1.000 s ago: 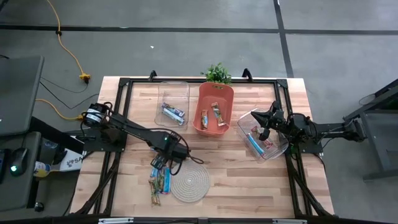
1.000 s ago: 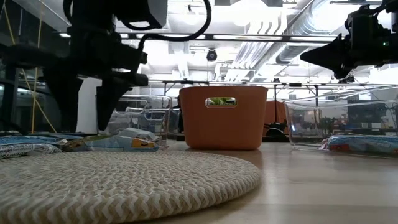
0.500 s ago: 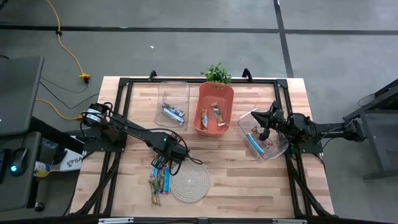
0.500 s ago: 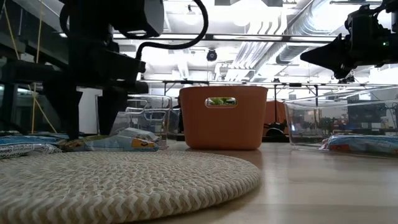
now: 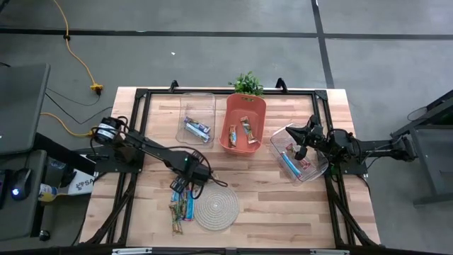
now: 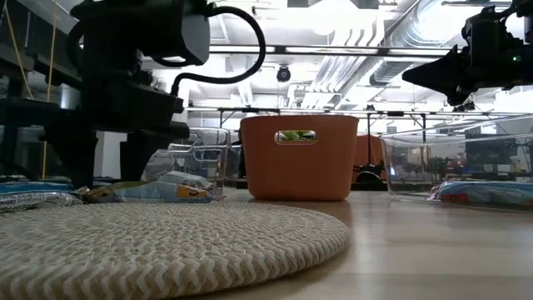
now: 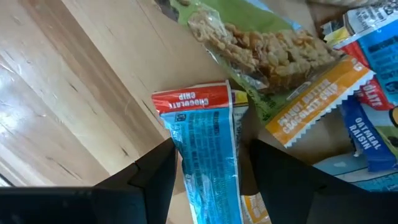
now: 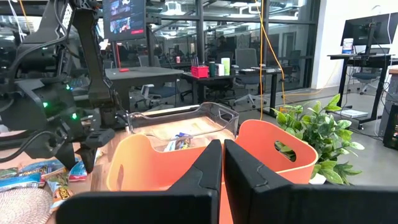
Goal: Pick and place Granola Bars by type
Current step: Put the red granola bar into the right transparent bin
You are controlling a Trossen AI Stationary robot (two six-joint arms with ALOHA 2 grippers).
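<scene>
A: High view, status?
B: Left gripper (image 5: 178,186) is low over the bars (image 5: 181,205) near the table's (image 5: 340,212) front edge, beside the mat (image 5: 216,207). Right gripper (image 5: 300,139) hangs over the right bin (image 5: 279,134).

A: Wrist views?
B: Left fingers (image 7: 155,171) half open, straddling a blue bar (image 7: 208,149). Right fingers (image 8: 208,168) pressed together, empty.

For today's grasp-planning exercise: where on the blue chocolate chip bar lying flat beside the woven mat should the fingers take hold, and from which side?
Grip the blue chocolate chip bar across its narrow width, mid-length, coming straight down from above. It lies flat on the table with both long edges exposed, and the left gripper already has its open fingers straddling it. The crimped ends are probably too thin and floppy to hold.
</scene>
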